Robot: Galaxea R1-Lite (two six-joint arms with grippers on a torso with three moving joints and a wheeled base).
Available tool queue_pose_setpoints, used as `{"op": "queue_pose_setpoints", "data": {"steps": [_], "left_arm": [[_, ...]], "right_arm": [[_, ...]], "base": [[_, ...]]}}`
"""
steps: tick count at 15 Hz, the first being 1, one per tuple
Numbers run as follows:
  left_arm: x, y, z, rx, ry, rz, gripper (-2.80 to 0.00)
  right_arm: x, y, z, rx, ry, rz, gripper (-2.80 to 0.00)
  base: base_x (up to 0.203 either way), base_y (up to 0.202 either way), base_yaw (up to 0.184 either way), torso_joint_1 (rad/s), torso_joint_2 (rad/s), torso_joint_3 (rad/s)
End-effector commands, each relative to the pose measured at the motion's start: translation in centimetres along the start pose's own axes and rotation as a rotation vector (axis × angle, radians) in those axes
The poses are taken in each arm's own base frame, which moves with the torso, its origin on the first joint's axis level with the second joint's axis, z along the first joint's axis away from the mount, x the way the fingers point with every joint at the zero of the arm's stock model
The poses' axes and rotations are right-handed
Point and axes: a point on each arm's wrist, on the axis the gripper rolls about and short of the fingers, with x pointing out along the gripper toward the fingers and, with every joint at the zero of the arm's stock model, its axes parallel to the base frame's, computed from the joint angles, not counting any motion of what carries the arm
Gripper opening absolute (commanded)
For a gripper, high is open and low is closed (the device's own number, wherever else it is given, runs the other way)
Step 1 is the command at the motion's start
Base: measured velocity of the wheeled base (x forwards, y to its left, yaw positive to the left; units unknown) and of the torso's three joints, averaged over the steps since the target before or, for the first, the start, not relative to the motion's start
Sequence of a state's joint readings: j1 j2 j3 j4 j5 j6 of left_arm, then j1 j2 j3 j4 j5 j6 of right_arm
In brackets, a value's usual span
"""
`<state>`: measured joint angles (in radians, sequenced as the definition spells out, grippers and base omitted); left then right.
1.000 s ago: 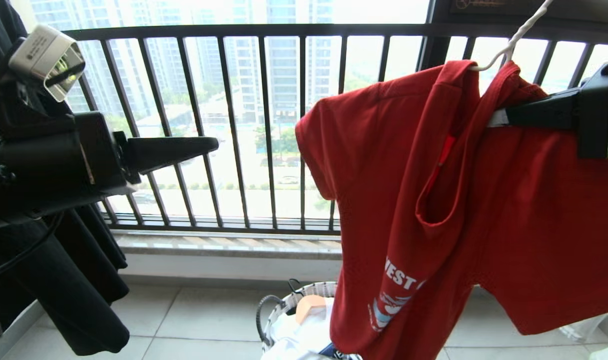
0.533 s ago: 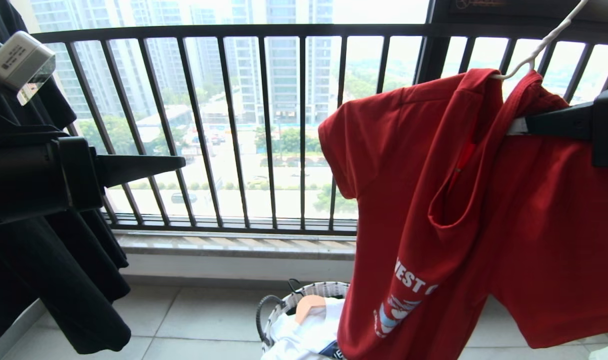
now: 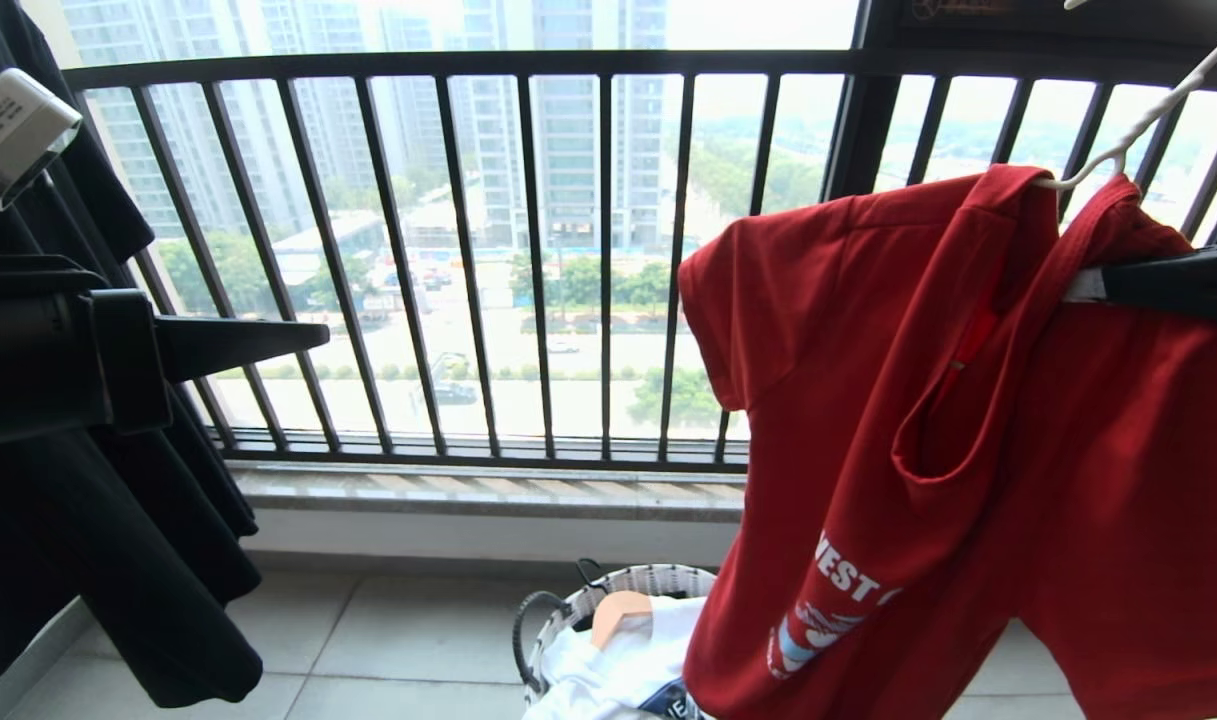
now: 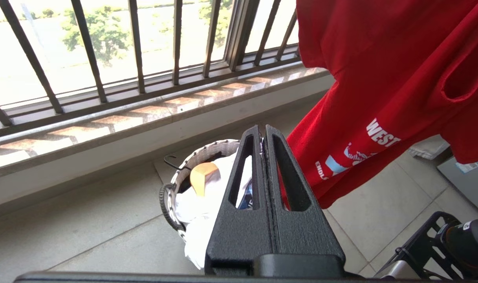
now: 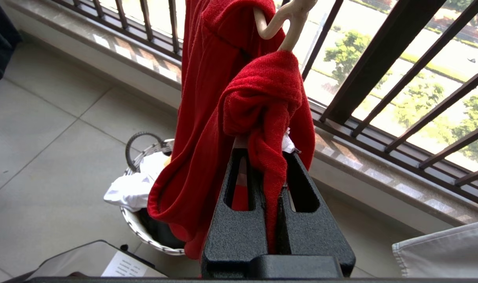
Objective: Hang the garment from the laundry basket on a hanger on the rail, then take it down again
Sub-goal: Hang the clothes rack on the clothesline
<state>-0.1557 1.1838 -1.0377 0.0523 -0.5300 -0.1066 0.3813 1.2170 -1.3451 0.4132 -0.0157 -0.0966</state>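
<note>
My right gripper (image 5: 264, 157) enters the head view from the right edge, level with the shoulder of the red T-shirt (image 3: 968, 440); its fingers are pressed together on a fold of red cloth near the collar, and in the right wrist view the fabric bunches above the tips and runs down between them. I cannot tell whether the wire inside the cloth is also caught. The T-shirt hangs on the pale wire hanger (image 3: 1158, 105), whose long hook rises out of the collar toward the upper right corner of the head view and leaves the frame — what it hooks onto is out of sight. The shirt drapes unevenly: one sleeve juts toward the black window railing (image 3: 468, 260), and the white lettering and light-blue print sit low on a hanging fold.

My left gripper (image 4: 262, 135) points level across the left side of the head view, well apart from the shirt, fingers pressed flat together and holding nothing. Behind it hangs a black garment (image 3: 118, 560).

On the tiled floor (image 3: 388, 640) below the shirt's hem stands the laundry basket (image 3: 628, 580) — white woven rim, dark handle — holding white cloth (image 3: 608, 670) and an orange-tan piece (image 3: 618, 612) that I cannot identify.
</note>
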Motion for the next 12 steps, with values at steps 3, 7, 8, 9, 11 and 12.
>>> {"op": "queue_pose_setpoints", "data": {"steps": [3,7,8,9,11,12], "left_arm": [[-0.6,0.2,0.2,0.019,-0.005,0.030,-2.80],[-0.6,0.2,0.2,0.018,-0.003,0.030,-2.80],[-0.6,0.2,0.1,0.019,-0.001,0.030,-2.80],[-0.6,0.2,0.1,0.020,-0.001,0.030,-2.80],[-0.6,0.2,-0.3,0.047,0.009,0.027,-2.80],[-0.7,0.2,-0.3,0.058,0.009,0.024,-2.80]], "right_arm": [[-1.6,-0.2,-0.6,0.006,-0.015,-0.027,-2.80],[-1.7,-0.2,-1.5,0.007,0.007,-0.027,-2.80],[-1.7,-0.1,-1.6,0.009,0.011,-0.026,-2.80],[-1.9,-0.1,-1.8,0.010,0.011,-0.029,-2.80],[-2.2,-0.1,-2.2,0.010,0.014,-0.029,-2.80],[-2.6,-0.1,-2.5,0.010,0.013,-0.028,-2.80]], "base": [[0.000,0.000,0.000,0.093,-0.33,-0.232],[0.000,0.000,0.000,0.148,-0.44,-0.294],[0.000,0.000,0.000,0.161,-0.47,-0.307],[0.000,0.000,0.000,0.175,-0.47,-0.303],[0.000,0.000,0.000,0.189,-0.50,-0.311],[0.000,0.000,0.000,0.198,-0.49,-0.301]]}}
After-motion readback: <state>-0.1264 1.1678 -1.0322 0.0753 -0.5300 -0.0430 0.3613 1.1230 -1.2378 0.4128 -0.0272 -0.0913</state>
